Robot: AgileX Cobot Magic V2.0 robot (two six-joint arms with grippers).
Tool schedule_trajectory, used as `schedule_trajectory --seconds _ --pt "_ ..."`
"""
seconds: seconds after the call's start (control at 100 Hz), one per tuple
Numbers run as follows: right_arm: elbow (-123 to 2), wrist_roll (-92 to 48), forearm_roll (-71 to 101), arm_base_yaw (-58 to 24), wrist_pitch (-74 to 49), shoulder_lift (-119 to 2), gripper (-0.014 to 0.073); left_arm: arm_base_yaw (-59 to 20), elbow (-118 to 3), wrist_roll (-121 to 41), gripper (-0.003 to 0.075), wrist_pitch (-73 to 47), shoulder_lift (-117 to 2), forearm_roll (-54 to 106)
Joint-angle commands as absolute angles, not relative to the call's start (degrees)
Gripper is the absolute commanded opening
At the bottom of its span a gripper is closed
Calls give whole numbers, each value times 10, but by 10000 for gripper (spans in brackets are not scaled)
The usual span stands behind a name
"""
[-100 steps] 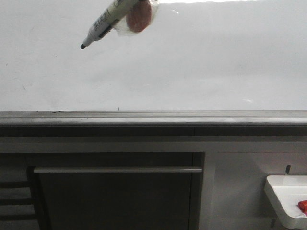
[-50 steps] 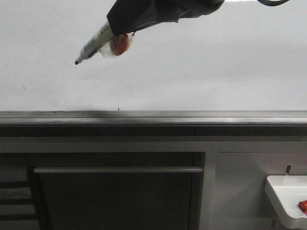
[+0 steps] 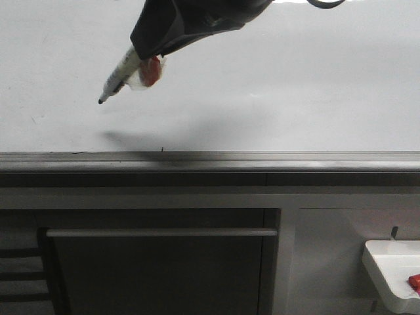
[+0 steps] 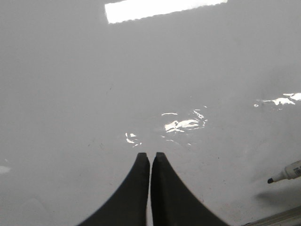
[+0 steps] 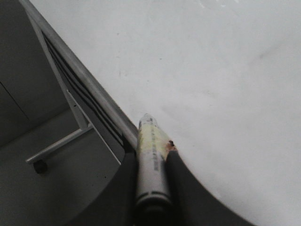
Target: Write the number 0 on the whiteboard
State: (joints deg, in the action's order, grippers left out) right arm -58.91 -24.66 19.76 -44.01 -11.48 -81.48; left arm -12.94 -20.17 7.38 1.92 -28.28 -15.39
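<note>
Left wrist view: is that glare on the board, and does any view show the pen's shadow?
Left wrist view: yes, bright reflections on the whiteboard. Front view: the marker pen casts a soft shadow below its tip; right wrist view: the pen is blurred close up.

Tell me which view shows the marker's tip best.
The front view: the marker shows its black tip and part of its barrel, clear against the whiteboard. The left wrist view catches only the tip end at its edge; the right wrist view shows the barrel, tip hidden.

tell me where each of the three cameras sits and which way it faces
Front: faces forward at the large glossy whiteboard and its grey metal ledge; right gripper holds a white marker pen.
Left wrist: on the left arm, facing the board; shut left gripper shows.
Right wrist: looks along the held pen.
Left wrist and front share the pen tip.
</note>
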Motion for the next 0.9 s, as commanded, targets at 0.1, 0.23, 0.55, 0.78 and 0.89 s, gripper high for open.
schedule_trajectory --seconds 0.1,0.23,0.55,0.78,0.89 --pt "-623 -251 188 -426 -91 -810 -67 -128 -218 81 -20 64 -289 -147" --pt "-625 -251 188 -426 -91 -819 -67 -128 -218 81 -20 64 -289 -147" --pt "-664 -251 177 -426 -96 -851 -67 -128 -218 81 -20 64 -289 -147" --pt "-683 -251 172 -426 -87 -859 -67 -128 -218 81 -20 64 -289 -147" --pt "-695 -251 171 -419 -86 -859 -67 -128 -218 81 -20 64 -289 -147"
